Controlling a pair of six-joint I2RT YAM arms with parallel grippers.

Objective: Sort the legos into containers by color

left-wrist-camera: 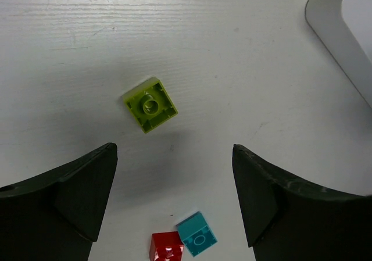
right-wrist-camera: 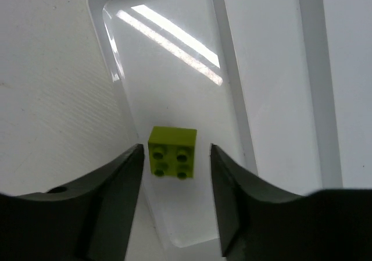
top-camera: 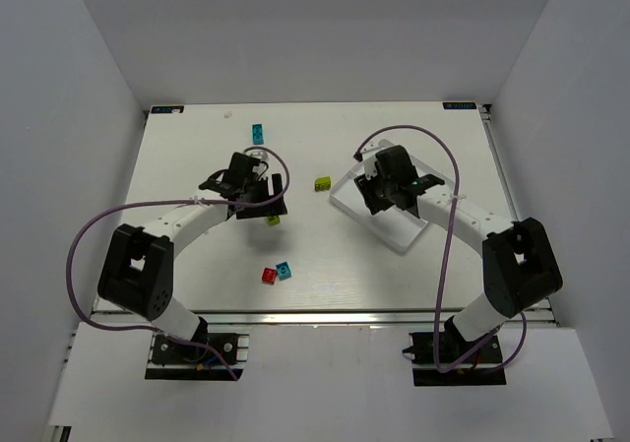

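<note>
The left arm (top-camera: 138, 270) is bolted at the near edge of the table (top-camera: 394, 284), left of centre. Its elbow is turned out toward the left edge and its forearm is reached inward to mid-table, where the left gripper (left-wrist-camera: 174, 156) is pointed down with its jaws set wide apart. The right arm (top-camera: 517, 265) is mirrored toward the right edge, and the right gripper (right-wrist-camera: 176, 156) is likewise pointed down, its jaws parted more narrowly.
</note>
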